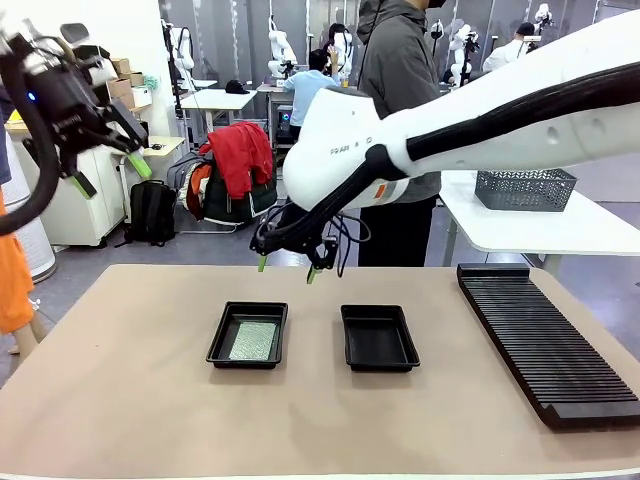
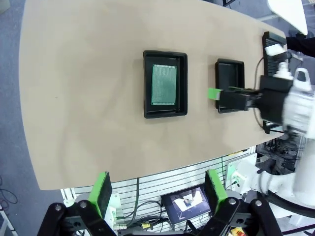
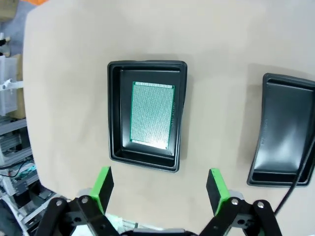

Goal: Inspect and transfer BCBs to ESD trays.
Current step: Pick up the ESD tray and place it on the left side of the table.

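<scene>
From the front, the pale speckled green circuit board (image 1: 252, 340) lies in the left shallow black plastic tray (image 1: 218, 342), with tan tabletop (image 1: 130, 400) bare all round. The right gripper (image 1: 287, 268) hovers open behind that tray, its white arm (image 1: 480, 120) lettered "FRAN". The left gripper (image 1: 110, 175) is open, high to the tray's left. The left wrist camera shows the table edge nearest the tray. The right wrist camera adds the board's hole grid.

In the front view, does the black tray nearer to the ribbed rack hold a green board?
No, that tray has a bare black floor; the green board lies in the other tray.
</scene>
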Motion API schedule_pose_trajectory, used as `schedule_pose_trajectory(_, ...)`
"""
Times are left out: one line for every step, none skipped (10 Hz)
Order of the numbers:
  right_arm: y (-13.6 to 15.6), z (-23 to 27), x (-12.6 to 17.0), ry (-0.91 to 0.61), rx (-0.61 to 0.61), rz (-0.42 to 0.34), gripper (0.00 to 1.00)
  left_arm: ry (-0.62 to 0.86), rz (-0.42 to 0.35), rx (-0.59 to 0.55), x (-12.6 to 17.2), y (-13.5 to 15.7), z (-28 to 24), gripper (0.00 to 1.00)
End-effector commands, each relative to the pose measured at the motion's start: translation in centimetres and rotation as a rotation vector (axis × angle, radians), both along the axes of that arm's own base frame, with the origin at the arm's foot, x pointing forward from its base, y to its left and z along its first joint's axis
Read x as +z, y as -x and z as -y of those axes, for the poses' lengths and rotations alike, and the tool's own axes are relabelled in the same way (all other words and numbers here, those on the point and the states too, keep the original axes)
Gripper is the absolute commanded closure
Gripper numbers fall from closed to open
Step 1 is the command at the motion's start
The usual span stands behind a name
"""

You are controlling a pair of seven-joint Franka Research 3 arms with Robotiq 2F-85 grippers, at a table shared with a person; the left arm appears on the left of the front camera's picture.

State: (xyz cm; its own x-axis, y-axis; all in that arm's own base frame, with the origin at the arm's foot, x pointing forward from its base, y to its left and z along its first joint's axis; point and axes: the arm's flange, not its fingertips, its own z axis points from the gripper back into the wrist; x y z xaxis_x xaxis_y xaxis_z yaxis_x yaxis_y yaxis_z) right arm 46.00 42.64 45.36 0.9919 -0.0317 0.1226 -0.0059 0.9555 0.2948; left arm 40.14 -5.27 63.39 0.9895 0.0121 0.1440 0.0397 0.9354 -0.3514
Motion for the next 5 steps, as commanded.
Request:
schedule_pose_trajectory(1.9,3.4,0.0,-0.101,0.010,0.006,0.00,-0.035,0.013,0.014,-2.7,0.8,2.1,0.00)
schedule_pose_trajectory(2.3,5.0,0.3,-0.153,0.018,0.007,0.00,-0.060,0.005,0.019,-4.0,0.6,3.5,0.00)
schedule_pose_trajectory(2.6,6.6,0.5,-0.208,0.036,0.003,0.00,-0.077,0.012,0.007,-5.0,0.3,4.8,0.00)
schedule_pose_trajectory(2.8,7.9,0.3,-0.255,0.060,-0.004,0.00,-0.088,0.016,-0.005,-6.2,0.0,5.8,0.00)
schedule_pose_trajectory(2.8,9.1,-0.1,-0.285,0.066,-0.008,0.00,-0.101,0.006,-0.025,-7.4,-0.3,6.9,0.00)
